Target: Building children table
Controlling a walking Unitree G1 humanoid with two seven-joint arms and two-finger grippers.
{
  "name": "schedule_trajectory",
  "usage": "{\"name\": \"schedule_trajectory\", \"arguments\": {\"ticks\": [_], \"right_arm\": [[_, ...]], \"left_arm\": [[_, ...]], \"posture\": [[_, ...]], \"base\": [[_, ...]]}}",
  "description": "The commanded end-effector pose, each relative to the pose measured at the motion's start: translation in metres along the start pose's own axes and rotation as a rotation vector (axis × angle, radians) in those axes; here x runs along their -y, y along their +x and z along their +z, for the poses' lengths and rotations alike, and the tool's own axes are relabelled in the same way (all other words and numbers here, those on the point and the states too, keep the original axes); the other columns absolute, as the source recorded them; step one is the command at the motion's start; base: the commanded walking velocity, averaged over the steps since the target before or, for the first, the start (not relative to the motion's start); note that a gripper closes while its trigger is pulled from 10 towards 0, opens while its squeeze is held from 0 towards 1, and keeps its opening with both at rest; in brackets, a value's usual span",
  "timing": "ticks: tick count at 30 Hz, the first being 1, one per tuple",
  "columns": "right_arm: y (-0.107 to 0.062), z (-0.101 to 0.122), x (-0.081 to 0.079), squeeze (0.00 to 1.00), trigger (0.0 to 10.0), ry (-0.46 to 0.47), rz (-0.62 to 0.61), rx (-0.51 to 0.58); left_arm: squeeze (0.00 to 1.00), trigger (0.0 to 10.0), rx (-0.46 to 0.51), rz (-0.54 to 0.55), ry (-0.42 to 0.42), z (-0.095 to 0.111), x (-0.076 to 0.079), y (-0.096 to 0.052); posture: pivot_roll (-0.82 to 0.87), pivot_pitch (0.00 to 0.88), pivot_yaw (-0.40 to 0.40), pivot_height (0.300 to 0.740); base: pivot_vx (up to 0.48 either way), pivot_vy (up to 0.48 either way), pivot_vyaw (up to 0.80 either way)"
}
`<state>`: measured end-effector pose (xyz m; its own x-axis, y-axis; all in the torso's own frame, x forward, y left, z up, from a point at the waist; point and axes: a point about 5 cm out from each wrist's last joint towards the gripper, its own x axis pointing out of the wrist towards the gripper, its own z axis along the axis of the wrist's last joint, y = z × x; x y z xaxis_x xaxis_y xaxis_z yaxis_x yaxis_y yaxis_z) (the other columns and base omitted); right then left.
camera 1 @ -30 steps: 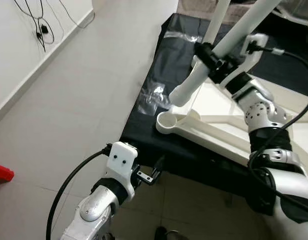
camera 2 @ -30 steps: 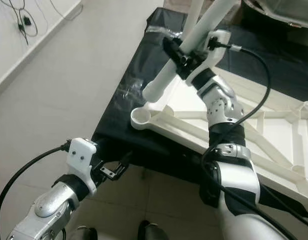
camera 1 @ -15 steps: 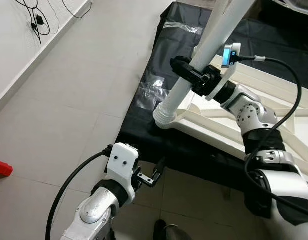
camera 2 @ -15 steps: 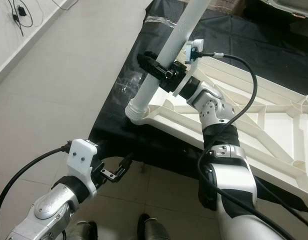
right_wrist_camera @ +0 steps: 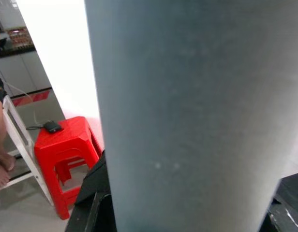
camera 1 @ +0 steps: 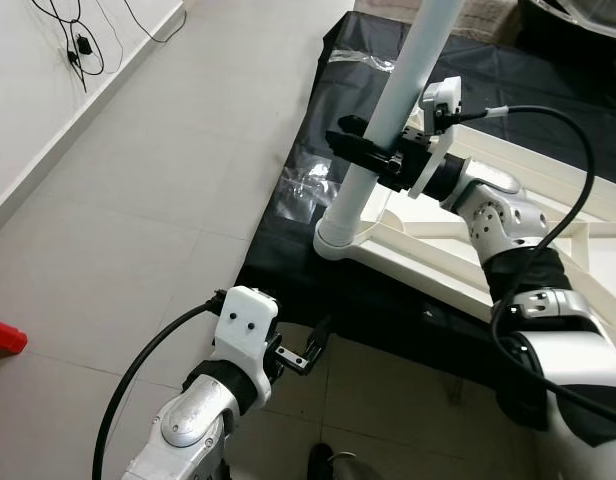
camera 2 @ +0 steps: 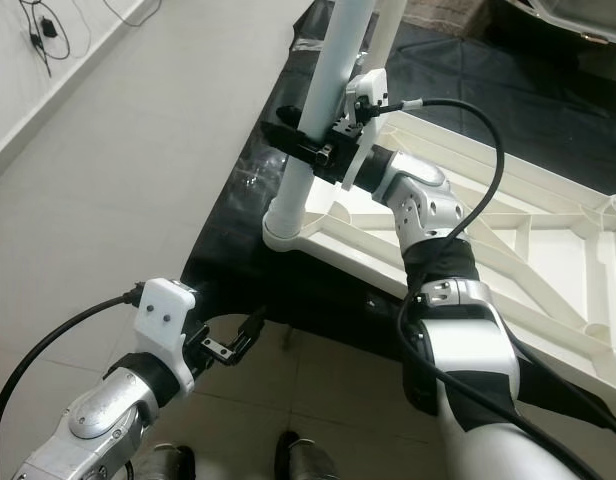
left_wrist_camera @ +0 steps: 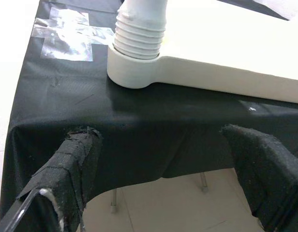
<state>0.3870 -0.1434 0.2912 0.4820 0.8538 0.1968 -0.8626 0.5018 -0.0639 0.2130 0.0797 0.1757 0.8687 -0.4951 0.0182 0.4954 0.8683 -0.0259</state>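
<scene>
Left eye view: a smooth white plastic leg [camera 1: 388, 120], a round tube with a ribbed, threaded base, stands nearly upright in the round corner socket [camera 1: 338, 243] of a cream plastic tabletop [camera 1: 548, 200] that lies underside up, its moulded ribs showing. The tabletop rests on a bench draped in wrinkled black cloth [camera 1: 318, 160], with shiny clear tape [camera 1: 308, 190] near the corner. The right gripper [camera 1: 373, 158] has its black fingers clamped around the leg partway up. The left gripper [camera 1: 303, 352] hovers low, just off the cloth's edge, fingers spread apart and holding nothing; its wrist view shows frayed fabric pads [left_wrist_camera: 81, 159]. A red stool [right_wrist_camera: 67, 150] stands on the tiled floor.
</scene>
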Motion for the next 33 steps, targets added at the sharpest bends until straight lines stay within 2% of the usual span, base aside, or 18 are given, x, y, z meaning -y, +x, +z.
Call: {"name": "schedule_trajectory", "arguments": {"ticks": [1,6,9,16,20,24,32,33], "right_arm": [[-0.013,-0.035,0.004,0.0,10.0,0.058,-0.063,-0.152],[-0.013,-0.041,0.004,0.0,10.0,0.068,-0.07,-0.176],[-0.011,-0.055,-0.004,0.0,10.0,0.07,-0.02,-0.22],[-0.01,-0.074,-0.016,0.0,10.0,0.056,0.069,-0.301],[-0.012,-0.084,-0.016,0.0,10.0,0.044,0.048,-0.347],[-0.015,-0.088,-0.012,0.0,10.0,0.048,-0.01,-0.358],[-0.036,-0.086,0.005,0.0,10.0,0.113,-0.33,-0.246],[-0.036,-0.086,0.005,0.0,10.0,0.113,-0.33,-0.246]], "left_arm": [[0.0,10.0,-0.002,-0.012,-0.016,0.0,0.005,-0.002],[0.0,10.0,-0.003,-0.006,-0.014,0.0,0.004,-0.003],[0.0,10.0,-0.003,0.003,-0.014,0.0,0.004,-0.003],[0.0,10.0,-0.002,0.003,-0.013,0.0,0.004,-0.003],[0.0,10.0,-0.001,0.005,-0.01,0.001,0.003,-0.003],[0.0,10.0,-0.001,0.008,-0.008,0.001,0.002,-0.003],[0.0,10.0,0.002,0.015,0.001,0.002,-0.001,-0.001],[0.0,10.0,0.002,0.015,0.001,0.002,-0.001,-0.001]], "posture": [[0.09,0.264,-0.156,0.74],[0.1,0.257,-0.162,0.74],[0.1,0.251,-0.163,0.74],[0.1,0.251,-0.163,0.74],[0.1,0.251,-0.163,0.74],[0.1,0.256,-0.162,0.74],[0.1,0.258,-0.15,0.74],[0.1,0.258,-0.15,0.74]], "base": [[0.0,0.0,0.0],[0.0,0.0,0.0],[0.0,0.0,0.0],[0.0,0.0,0.0],[0.0,0.0,0.0],[0.0,0.0,0.0],[0.0,0.0,0.0],[0.0,0.0,0.0]]}}
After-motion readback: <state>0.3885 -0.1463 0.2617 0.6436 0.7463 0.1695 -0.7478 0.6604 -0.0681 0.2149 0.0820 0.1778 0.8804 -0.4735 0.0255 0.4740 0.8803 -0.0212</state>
